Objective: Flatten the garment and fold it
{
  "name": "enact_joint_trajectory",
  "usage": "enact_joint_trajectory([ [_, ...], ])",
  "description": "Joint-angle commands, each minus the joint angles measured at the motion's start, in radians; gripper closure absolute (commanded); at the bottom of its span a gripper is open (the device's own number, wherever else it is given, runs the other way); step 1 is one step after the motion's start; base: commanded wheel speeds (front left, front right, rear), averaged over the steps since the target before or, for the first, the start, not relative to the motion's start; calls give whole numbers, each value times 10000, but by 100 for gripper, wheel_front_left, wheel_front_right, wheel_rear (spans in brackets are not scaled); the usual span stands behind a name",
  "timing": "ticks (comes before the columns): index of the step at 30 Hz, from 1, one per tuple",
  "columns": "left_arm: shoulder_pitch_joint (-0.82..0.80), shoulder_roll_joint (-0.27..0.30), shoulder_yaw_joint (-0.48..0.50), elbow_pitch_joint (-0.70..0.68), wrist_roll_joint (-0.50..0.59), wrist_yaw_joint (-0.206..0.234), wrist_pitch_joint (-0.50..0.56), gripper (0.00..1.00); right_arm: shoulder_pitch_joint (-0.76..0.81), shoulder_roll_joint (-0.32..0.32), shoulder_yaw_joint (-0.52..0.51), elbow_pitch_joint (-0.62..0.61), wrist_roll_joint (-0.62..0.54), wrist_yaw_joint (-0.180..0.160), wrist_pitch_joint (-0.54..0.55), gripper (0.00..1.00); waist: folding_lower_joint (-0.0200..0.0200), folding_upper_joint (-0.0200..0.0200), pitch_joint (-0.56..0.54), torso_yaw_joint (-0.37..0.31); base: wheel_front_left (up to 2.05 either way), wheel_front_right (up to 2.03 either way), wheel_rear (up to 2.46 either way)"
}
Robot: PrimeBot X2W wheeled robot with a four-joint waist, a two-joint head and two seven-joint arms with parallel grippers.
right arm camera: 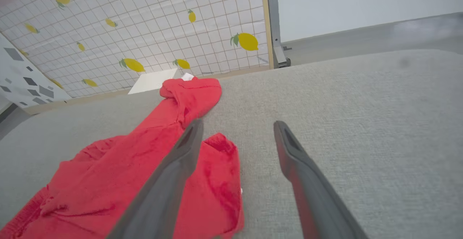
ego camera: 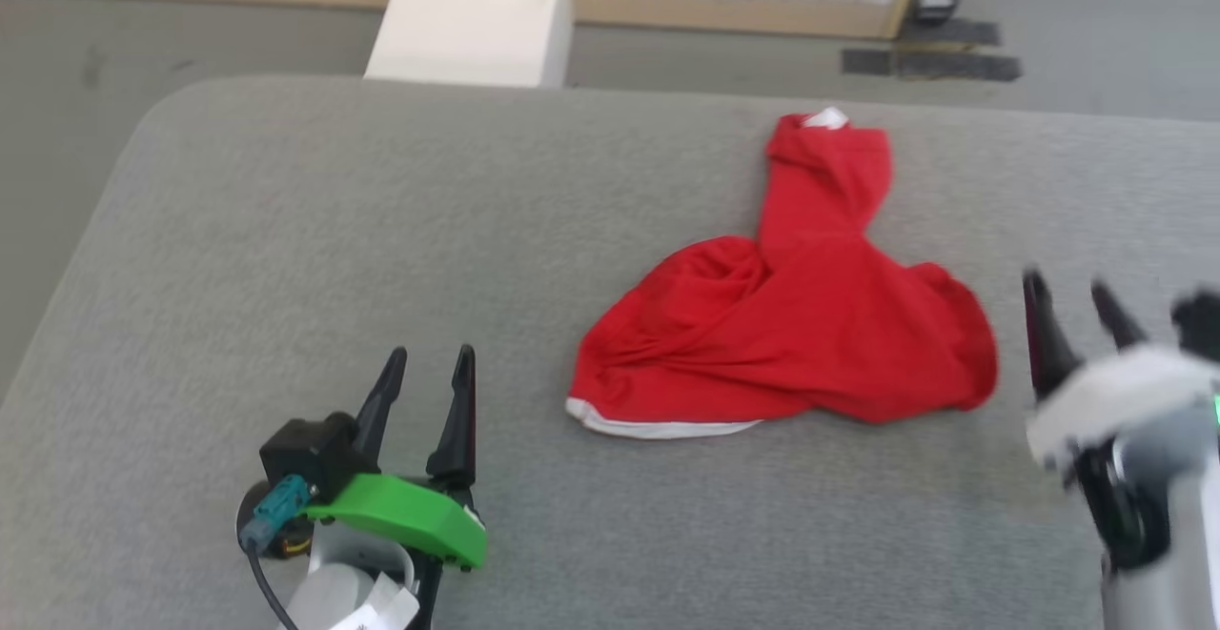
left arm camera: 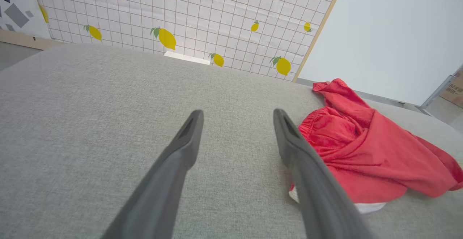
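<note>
the red basketball shorts (ego camera: 791, 344) are seen crumpled on the grey table (ego camera: 286, 230), right of centre, with the white hem trim (ego camera: 658, 428) shown at the near edge. the left gripper (ego camera: 431, 354) is held apart from them, jaws spread and empty. the right gripper (ego camera: 1067, 284) is held just beside them, jaws likewise spread, nothing pinched.

Thin, matt red cloth garment (ego camera: 810, 325) lies crumpled on a coarse grey woven surface (ego camera: 381, 230).

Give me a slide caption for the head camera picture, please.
Crumpled red shorts lie on a grey table between the open left hand and open right hand.
</note>
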Motion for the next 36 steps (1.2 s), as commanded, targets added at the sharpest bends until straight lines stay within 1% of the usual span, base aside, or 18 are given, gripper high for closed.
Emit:
enact_joint_trajectory([
  [1,154,68,-18,-33,-110,50,110,0,376,101,-106,-315,116,-13,87,0,1,0,-459,-550,0,0,0],
  [4,159,31,-144,-41,-256,49,474,0,1043,217,-370,-919,160,-13,313,0,1,0,-451,-677,0,0,0],
  [6,-33,-7,-321,23,-384,49,1060,0,1324,263,-555,-1269,200,-13,427,0,1,0,-432,-722,0,0,0],
  [7,-227,-22,-438,83,-434,82,1540,0,1444,278,-614,-1432,191,-13,505,0,1,0,-414,-741,0,0,0],
  [10,-911,-78,-776,428,-637,415,3609,0,1638,298,-760,-1763,215,-13,639,0,1,0,-362,-773,0,0,0],
  [13,-1654,-128,-1272,920,-837,981,6591,0,1726,303,-767,-1868,370,-13,681,0,1,0,-318,-824,0,0,0],
  [15,-2085,-84,-1482,1099,-821,1329,8179,0,1735,304,-709,-1889,453,-13,667,0,1,0,-261,-912,0,0,0],
  [17,-2447,9,-1621,1176,-689,1629,9207,0,1745,305,-629,-1889,485,-13,637,0,1,0,-186,-998,0,0,0],
  [19,-2724,98,-1752,1232,-568,1792,9893,0,1748,306,-576,-1869,555,-13,606,0,1,0,-102,-1067,0,0,0],
  [21,-2902,171,-1843,1284,-430,1922,10214,0,1750,306,-530,-1847,598,-13,568,0,1,0,-1,-1157,0,0,0],
  [23,-2984,187,-1910,1383,-362,2002,10377,0,1740,306,-516,-1820,629,-13,522,0,1,0,83,-1211,0,0,0],
  [26,-2932,222,-2078,1602,-323,1979,10643,0,1730,306,-480,-1772,651,-13,470,0,1,0,156,-1270,0,0,0],
  [27,-2869,219,-2131,1677,-363,1931,10739,9,1730,307,-473,-1756,661,-13,449,0,1,0,176,-1282,0,0,0],
  [28,-2824,209,-2147,1701,-415,1889,10745,62,1732,307,-474,-1741,668,-13,437,0,1,0,193,-1285,0,0,0],
  [29,-2765,190,-2151,1711,-490,1832,10689,98,1732,307,-474,-1724,671,-13,423,0,1,0,209,-1282,0,0,0],
  [30,-2707,165,-2139,1724,-589,1780,10656,100,1729,307,-475,-1708,674,-13,407,0,1,0,214,-1274,0,0,0],
  [33,-2588,72,-1989,1664,-891,1723,10269,100,1726,307,-477,-1645,669,-13,381,0,1,0,212,-1177,0,0,0],
  [36,-2589,-22,-1460,1433,-1356,1892,9589,100,1713,307,-440,-1597,679,-13,374,0,1,0,182,-1040,0,0,0],
])
